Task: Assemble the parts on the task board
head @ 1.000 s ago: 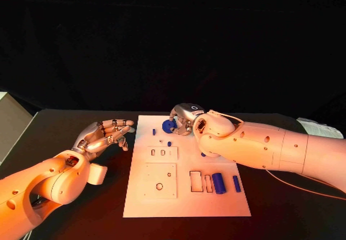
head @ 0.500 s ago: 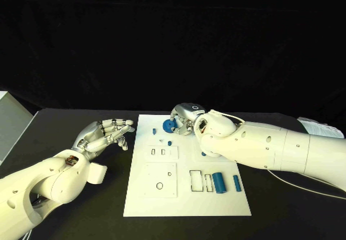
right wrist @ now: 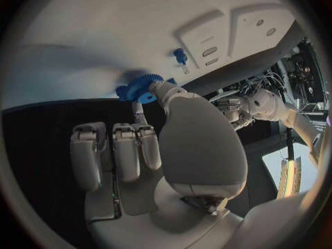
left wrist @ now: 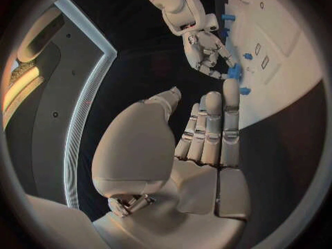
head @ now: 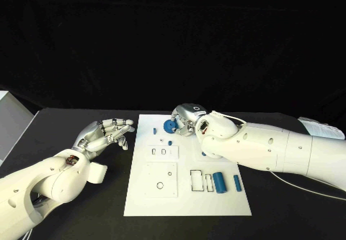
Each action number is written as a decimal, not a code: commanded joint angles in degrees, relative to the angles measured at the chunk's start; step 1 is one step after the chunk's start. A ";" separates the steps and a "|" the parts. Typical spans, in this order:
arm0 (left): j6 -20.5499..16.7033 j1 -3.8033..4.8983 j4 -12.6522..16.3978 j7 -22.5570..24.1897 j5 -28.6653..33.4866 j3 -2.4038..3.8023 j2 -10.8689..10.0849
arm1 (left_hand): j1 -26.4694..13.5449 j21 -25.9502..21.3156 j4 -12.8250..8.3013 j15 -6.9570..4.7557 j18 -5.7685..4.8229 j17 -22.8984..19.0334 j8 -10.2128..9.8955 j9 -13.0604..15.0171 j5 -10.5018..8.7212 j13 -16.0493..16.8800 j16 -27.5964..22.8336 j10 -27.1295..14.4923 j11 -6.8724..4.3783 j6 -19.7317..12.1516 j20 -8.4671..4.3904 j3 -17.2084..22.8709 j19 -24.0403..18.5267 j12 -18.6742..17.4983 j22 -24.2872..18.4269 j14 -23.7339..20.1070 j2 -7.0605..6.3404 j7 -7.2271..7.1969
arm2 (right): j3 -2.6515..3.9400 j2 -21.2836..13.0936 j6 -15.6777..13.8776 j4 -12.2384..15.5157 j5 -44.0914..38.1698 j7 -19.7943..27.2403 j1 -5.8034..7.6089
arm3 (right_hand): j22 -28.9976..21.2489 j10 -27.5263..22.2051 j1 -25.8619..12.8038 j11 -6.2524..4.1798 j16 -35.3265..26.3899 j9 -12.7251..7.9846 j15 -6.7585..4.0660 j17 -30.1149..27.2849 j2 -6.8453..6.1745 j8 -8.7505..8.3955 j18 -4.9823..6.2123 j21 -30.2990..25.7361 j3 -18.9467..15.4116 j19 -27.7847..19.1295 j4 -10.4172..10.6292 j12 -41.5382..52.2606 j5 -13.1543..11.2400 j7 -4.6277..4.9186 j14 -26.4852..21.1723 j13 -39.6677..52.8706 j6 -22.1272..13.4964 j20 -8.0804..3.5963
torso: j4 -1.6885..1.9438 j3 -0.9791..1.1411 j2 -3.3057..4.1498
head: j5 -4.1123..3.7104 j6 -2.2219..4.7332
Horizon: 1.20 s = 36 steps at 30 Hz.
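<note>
Nearest to me, low in the head view, the white board (head: 184, 200) runs up the middle of the black table (head: 288, 215). On its lower right part two blue pieces lie side by side: a thick cylinder (head: 219, 182) and, just to its right, a thinner rod (head: 236, 183), both next to a couple of rectangular slots (head: 196, 181). Left of those is a square plate (head: 160, 180) with an oval hole in it, and above that a smaller plate (head: 163, 152) with two little slots.

My left hand (head: 108, 134) sits left of center in the frame, off the board's left edge over the dark table. Fingers are loosely spread and a bit curled, nothing in them. The left wrist view backs that up: bare palm and straight fingers (left wrist: 211, 127).

Further up, near the board's top edge, my right hand (head: 186, 120) is closed around a blue gear (head: 169, 125). In the right wrist view the gear (right wrist: 140, 87) is pinched at my thumb tip, right at the board's far edge; can't tell whether it's touching the board.

A small blue peg (head: 154, 131) stands on the board just left of the gear, another tiny one (head: 169, 142) slightly lower. At the far right edge of the frame some white paper (head: 321, 128) lies on the table.
</note>
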 commanded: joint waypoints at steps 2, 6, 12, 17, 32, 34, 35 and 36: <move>1.34 -0.02 0.04 0.19 -0.33 0.03 0.09 | 0.06 0.37 -0.37 -0.09 0.39 -0.05 0.09 0.06 0.11 0.06 -0.21 -0.43 0.12 -0.32 -0.05 0.12 -0.36 0.17 0.06 -0.41 0.30 0.84 | -0.16 -0.12 0.21 0.14 -1.14 -0.23 -0.27 | 13.42 6.08 -0.42 0.09 0.03 0.02 0.07 9.38 -0.01 0.32 -0.87 0.15 0.32 5.42 -0.01 0.19 -0.20 -0.05 4.72 15.09 0.14 0.20 | 0.00 -0.04 0.02 | -0.01 -0.02; 1.40 -0.02 0.02 0.12 -0.33 0.03 0.12 | 0.06 0.37 -0.37 -0.09 0.39 -0.05 0.09 0.06 0.11 0.06 -0.21 -0.43 0.12 -0.32 -0.05 0.12 -0.36 0.17 0.06 -0.41 0.30 0.84 | -0.16 -0.17 0.13 0.22 -1.27 -0.33 -0.31 | 13.40 6.08 -0.49 0.09 0.01 0.02 0.07 9.34 -0.06 0.31 -0.86 0.13 0.37 5.41 -0.06 0.19 -0.24 -0.06 4.71 15.09 0.16 0.20 | 0.03 -0.04 0.02 | -0.02 -0.02; 1.43 -0.02 0.03 0.08 -0.33 0.03 0.08 | 0.04 0.49 -0.42 -0.07 0.39 -0.09 0.13 0.10 0.10 0.09 -0.22 -0.54 0.14 -0.36 -0.03 0.18 -0.49 0.28 0.12 -0.43 0.31 0.84 | -0.15 -0.22 0.29 0.14 -1.37 -0.54 -0.32 | 13.42 6.08 -0.54 0.09 0.01 0.01 0.07 9.35 -0.09 0.30 -0.87 0.15 0.38 5.42 -0.08 0.19 -0.27 -0.05 4.71 15.09 0.15 0.20 | 0.02 -0.09 0.00 | -0.03 -0.13; 1.46 -0.03 0.03 0.06 -0.33 0.03 0.05 | 0.04 0.49 -0.42 -0.07 0.39 -0.09 0.13 0.10 0.10 0.09 -0.22 -0.54 0.14 -0.36 -0.03 0.18 -0.49 0.28 0.12 -0.43 0.31 0.84 | -0.15 -0.37 0.42 -0.02 -1.50 -0.76 -0.32 | 13.42 6.08 -0.54 0.09 0.01 0.01 0.07 9.35 -0.09 0.30 -0.87 0.15 0.38 5.42 -0.08 0.19 -0.27 -0.05 4.71 15.09 0.15 0.20 | 0.02 -0.08 0.01 | -0.02 -0.20; 1.71 -0.05 -0.13 -0.06 -0.33 0.03 0.17 | 0.04 0.49 -0.42 -0.07 0.39 -0.09 0.13 0.10 0.10 0.09 -0.22 -0.54 0.14 -0.36 -0.03 0.18 -0.49 0.28 0.12 -0.43 0.31 0.84 | -0.12 -0.75 -1.25 0.56 -2.68 -1.52 -0.39 | 13.42 6.08 -0.65 0.09 0.00 -0.01 0.08 9.31 -0.16 0.25 -0.87 0.15 0.41 5.42 -0.11 0.19 -0.34 -0.04 4.70 15.09 0.12 0.20 | 0.09 -0.05 -0.01 | -0.06 -0.31; 1.72 -0.06 -0.14 -0.08 -0.33 0.03 0.17 | 0.04 0.49 -0.42 -0.07 0.39 -0.09 0.13 0.10 0.10 0.09 -0.22 -0.54 0.14 -0.36 -0.03 0.18 -0.49 0.28 0.12 -0.43 0.31 0.84 | -0.12 -0.78 -1.24 0.68 -2.70 -1.48 -0.41 | 13.42 6.08 -0.65 0.09 0.00 -0.01 0.08 9.31 -0.16 0.25 -0.87 0.15 0.41 5.42 -0.11 0.19 -0.34 -0.04 4.70 15.09 0.12 0.20 | 0.05 -0.06 -0.02 | 0.02 -0.34; 1.74 -0.06 -0.14 -0.09 -0.33 0.03 0.17 | 0.04 0.49 -0.42 -0.07 0.39 -0.09 0.13 0.10 0.10 0.09 -0.22 -0.54 0.14 -0.36 -0.03 0.18 -0.49 0.28 0.12 -0.43 0.31 0.84 | -0.12 -0.78 -1.21 0.73 -2.71 -1.44 -0.41 | 13.42 6.08 -0.65 0.09 0.00 -0.01 0.08 9.31 -0.16 0.25 -0.87 0.15 0.41 5.42 -0.11 0.19 -0.34 -0.04 4.70 15.09 0.12 0.20 | 0.03 -0.07 -0.02 | 0.03 -0.35; 1.75 -0.06 -0.14 -0.10 -0.33 0.03 0.17 | 0.04 0.49 -0.42 -0.07 0.39 -0.09 0.13 0.10 0.10 0.09 -0.22 -0.54 0.14 -0.36 -0.03 0.18 -0.49 0.28 0.12 -0.43 0.31 0.84 | -0.11 -0.78 -1.16 0.77 -2.71 -1.40 -0.42 | 13.42 6.08 -0.65 0.09 0.00 -0.01 0.08 9.31 -0.16 0.25 -0.87 0.15 0.41 5.42 -0.11 0.19 -0.34 -0.04 4.70 15.09 0.12 0.20 | 0.02 -0.07 -0.01 | 0.03 -0.36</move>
